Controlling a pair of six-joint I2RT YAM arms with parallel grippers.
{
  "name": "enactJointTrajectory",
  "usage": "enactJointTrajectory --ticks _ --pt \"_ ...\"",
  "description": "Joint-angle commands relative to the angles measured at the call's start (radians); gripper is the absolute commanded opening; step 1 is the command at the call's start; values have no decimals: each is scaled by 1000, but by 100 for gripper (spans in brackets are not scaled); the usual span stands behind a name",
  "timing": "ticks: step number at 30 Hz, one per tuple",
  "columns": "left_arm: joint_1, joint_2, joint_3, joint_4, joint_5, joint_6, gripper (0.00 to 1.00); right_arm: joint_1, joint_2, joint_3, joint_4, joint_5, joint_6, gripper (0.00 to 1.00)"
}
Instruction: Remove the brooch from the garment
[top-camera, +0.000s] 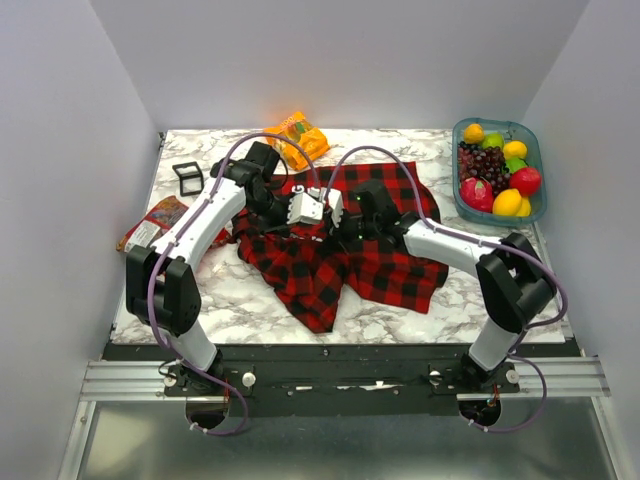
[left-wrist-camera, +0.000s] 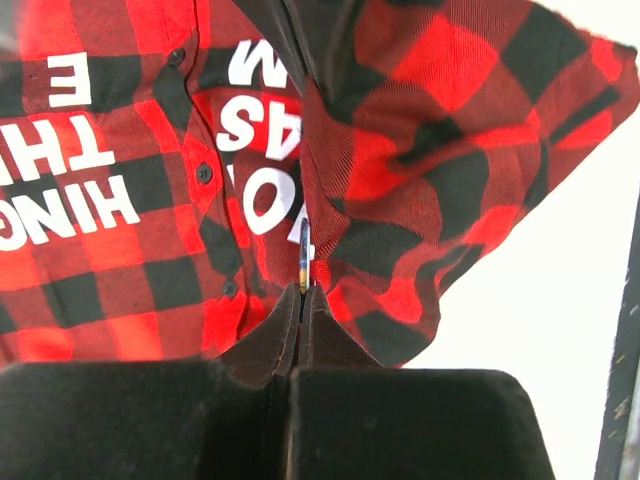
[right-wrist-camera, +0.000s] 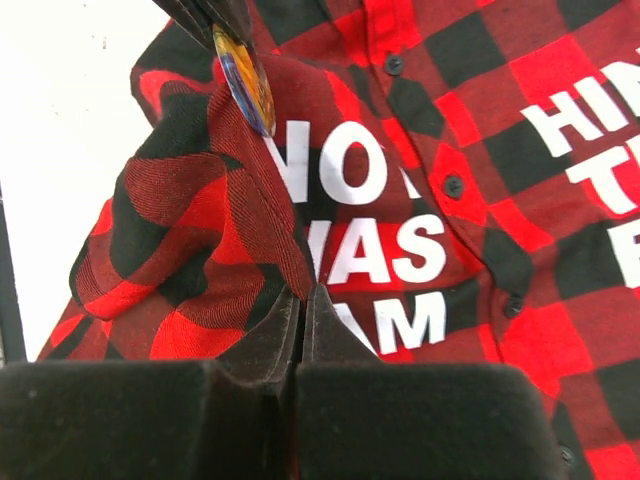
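Two closures noted: left jaws pinch brooch (right-wrist-camera: 245, 80), right jaws pinch garment (right-wrist-camera: 560, 330) fold; recommend slow, straight separation

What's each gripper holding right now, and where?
Left gripper pinches the brooch by its edge; right gripper pinches a fold of the garment.

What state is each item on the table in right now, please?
Garment: crumpled, one fold pinched up.
Brooch: pinched edge-on, against the garment.
Left claw: shut on brooch.
Right claw: shut on garment fold.
Bowl: full of fruit.
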Motion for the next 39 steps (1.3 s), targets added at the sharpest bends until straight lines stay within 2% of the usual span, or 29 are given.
enactJointTrajectory --ticks 1,8,9,10,12,13,16,19,22,27,28,31,35,39 --pt "-31 -25 39 -82 -159 108 0 3 -52 -18 -17 68 -63 3" --pt "-68 -7 67 -131 -248 135 0 3 -69 -29 -8 117 -56 7" --pt "-76 -4 71 -148 -257 132 0 3 -71 -29 -5 137 -53 10" --pt "-79 4 87 -159 -259 125 0 3 -72 -30 5 150 -48 22" --pt "-83 15 102 -183 -260 114 0 0 -89 -27 9 183 -21 36" --pt "-85 21 122 -192 -256 106 0 -6 -97 -26 11 188 -4 47" --pt "-83 39 153 -223 -233 50 0 -32 -144 -32 8 144 65 55" --pt "-79 56 173 -240 -202 -28 0 -40 -215 -75 -11 63 47 58" --pt "-68 88 215 -277 -122 -128 0 -40 -256 -121 3 52 52 59" --pt "-54 130 262 -306 -36 -314 0 -40 -261 -171 81 46 197 59" --pt "-53 150 278 -318 -32 -355 0 -40 -261 -181 121 29 216 63" --pt "-47 189 301 -380 -4 -389 0 -26 -266 -223 242 -48 233 75" --pt "-42 193 279 -384 -6 -444 0 12 -230 -225 310 -100 178 75" --pt "-33 196 282 -384 -7 -489 0 31 -180 -201 377 -87 222 75"
